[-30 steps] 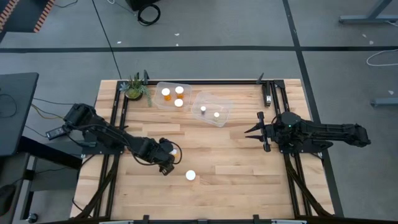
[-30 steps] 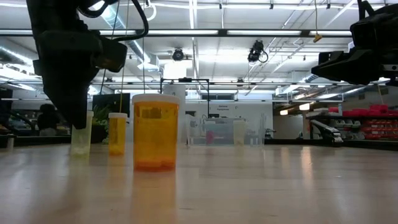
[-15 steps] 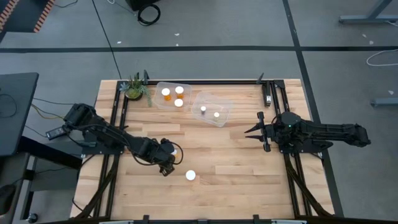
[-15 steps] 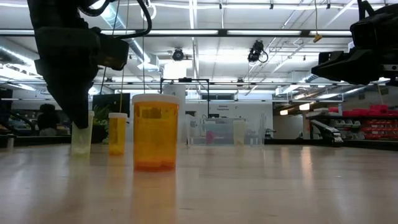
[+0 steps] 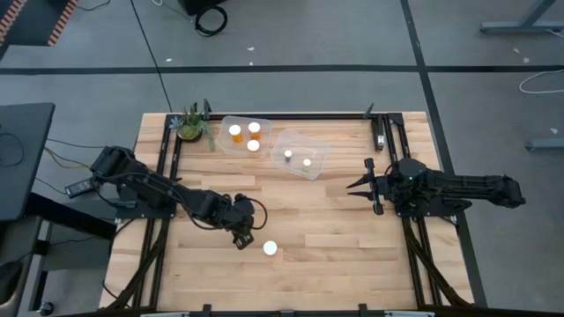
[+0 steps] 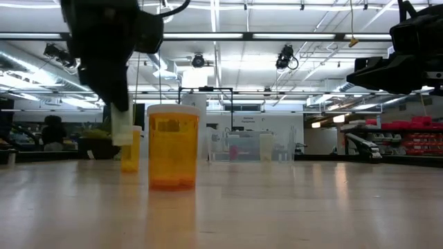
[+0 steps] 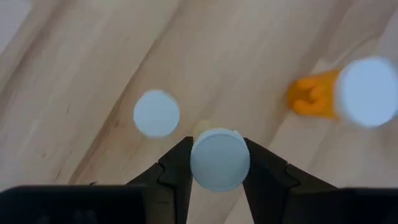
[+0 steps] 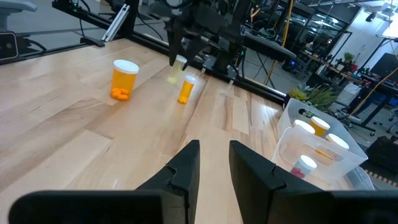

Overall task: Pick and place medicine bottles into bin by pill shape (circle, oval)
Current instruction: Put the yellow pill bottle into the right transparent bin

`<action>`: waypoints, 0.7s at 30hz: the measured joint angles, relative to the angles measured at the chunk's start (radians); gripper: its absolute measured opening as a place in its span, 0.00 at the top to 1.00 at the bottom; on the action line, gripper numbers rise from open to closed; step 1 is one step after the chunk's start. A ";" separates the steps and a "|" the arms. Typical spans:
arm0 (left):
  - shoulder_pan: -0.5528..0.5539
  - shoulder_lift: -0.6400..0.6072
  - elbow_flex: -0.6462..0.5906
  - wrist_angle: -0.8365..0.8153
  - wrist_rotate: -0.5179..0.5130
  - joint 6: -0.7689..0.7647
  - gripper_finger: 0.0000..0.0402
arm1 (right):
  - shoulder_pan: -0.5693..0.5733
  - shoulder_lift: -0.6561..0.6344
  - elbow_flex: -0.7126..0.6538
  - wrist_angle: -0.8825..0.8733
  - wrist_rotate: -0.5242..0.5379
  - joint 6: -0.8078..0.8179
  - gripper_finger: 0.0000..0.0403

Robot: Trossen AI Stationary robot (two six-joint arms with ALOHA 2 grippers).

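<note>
You see two black arms with jointed segments; the left gripper [image 7: 217, 180] has dark, angular, matte fingers [image 7: 177, 171].

Robotics laboratory: strip ceiling lights [image 6: 291, 36], grey floor [image 5: 291, 35], red storage shelving [image 6: 408, 135], metal-framed workbench [image 5: 291, 202].

I am seeing bright, even light coming from ceiling strips [image 6: 228, 34]. The left wrist view is looking blurry; the table [image 6: 277, 207] is reflecting soft glare.
</note>
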 joint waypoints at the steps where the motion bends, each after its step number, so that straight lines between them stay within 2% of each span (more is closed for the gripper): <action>1: 0.006 0.000 0.010 0.000 0.000 0.007 0.68 | 0.000 0.000 0.000 0.000 0.000 0.000 0.77; 8: 0.082 0.000 0.046 0.032 0.001 0.122 0.66 | 0.000 0.000 0.000 0.000 0.000 0.000 0.77; 13: 0.181 0.000 0.046 0.095 0.001 0.232 0.68 | 0.000 0.000 0.000 0.000 0.000 0.000 0.77; 21: 0.352 0.000 0.046 0.177 0.000 0.389 0.66 | 0.000 0.000 0.000 0.000 0.000 0.000 0.77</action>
